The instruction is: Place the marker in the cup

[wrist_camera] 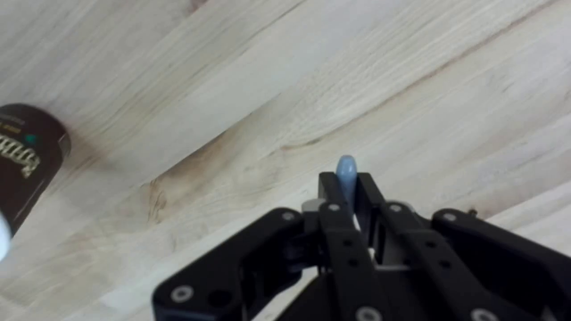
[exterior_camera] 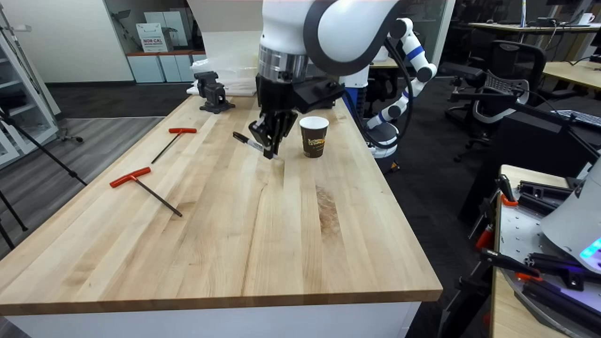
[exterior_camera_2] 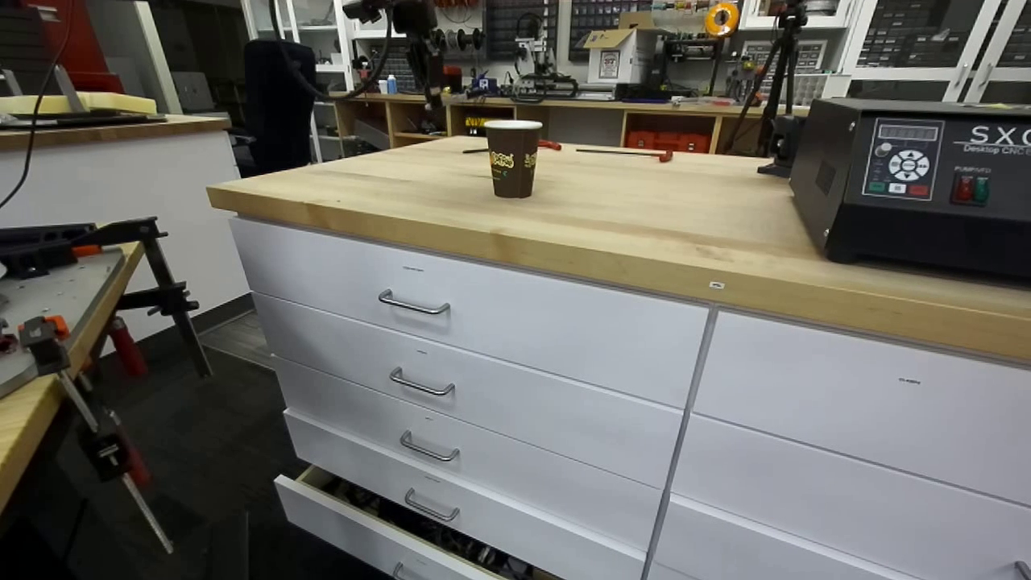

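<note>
The marker [exterior_camera: 252, 143] has a black cap, a white body and a pale grey-blue end. My gripper [exterior_camera: 269, 151] is shut on it and holds it tilted above the table, capped end up and out to one side. In the wrist view the marker's pale end [wrist_camera: 346, 169] pokes out between the fingertips [wrist_camera: 346, 189]. The brown paper cup [exterior_camera: 313, 140] with a white rim stands upright on the table beside the gripper, apart from it. The cup also shows in an exterior view [exterior_camera_2: 513, 165] and at the left edge of the wrist view [wrist_camera: 26, 160]. I cannot make out the marker in the exterior view with the drawers.
Two red-handled T-shaped tools [exterior_camera: 130, 177] [exterior_camera: 182, 130] lie on the wooden table [exterior_camera: 281, 253]. A black vise [exterior_camera: 215, 94] stands at the far end. A black control box [exterior_camera_2: 910, 193] sits on the table. A low drawer [exterior_camera_2: 378, 528] is pulled open.
</note>
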`<move>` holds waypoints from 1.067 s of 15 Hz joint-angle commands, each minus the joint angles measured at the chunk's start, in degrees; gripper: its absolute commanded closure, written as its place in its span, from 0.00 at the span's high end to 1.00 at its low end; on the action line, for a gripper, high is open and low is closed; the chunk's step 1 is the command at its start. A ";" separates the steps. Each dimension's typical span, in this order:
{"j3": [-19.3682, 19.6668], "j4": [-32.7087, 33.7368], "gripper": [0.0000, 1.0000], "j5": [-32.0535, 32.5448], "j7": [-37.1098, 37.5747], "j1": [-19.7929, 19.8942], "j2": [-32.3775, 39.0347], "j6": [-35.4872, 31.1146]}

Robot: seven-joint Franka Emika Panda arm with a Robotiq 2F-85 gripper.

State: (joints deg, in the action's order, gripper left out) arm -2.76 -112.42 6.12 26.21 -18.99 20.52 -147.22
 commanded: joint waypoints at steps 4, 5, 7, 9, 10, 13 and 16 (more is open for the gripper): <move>6.90 -3.19 0.05 11.81 7.86 1.27 -8.30 2.54; 7.54 -3.36 0.05 13.57 8.96 1.71 -8.95 3.30; 7.80 -3.76 0.05 15.93 9.80 2.96 -10.38 4.74; 7.40 -4.65 0.05 17.04 9.62 4.28 -11.88 3.88; 7.19 -5.11 0.05 17.49 9.73 4.80 -12.62 3.87; 6.76 -7.28 0.05 17.77 10.22 6.35 -14.58 2.14; 6.61 -10.48 0.05 17.65 11.78 7.99 -15.98 -0.07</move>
State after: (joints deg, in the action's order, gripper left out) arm 4.85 -117.62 22.14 34.81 -13.15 8.14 -144.82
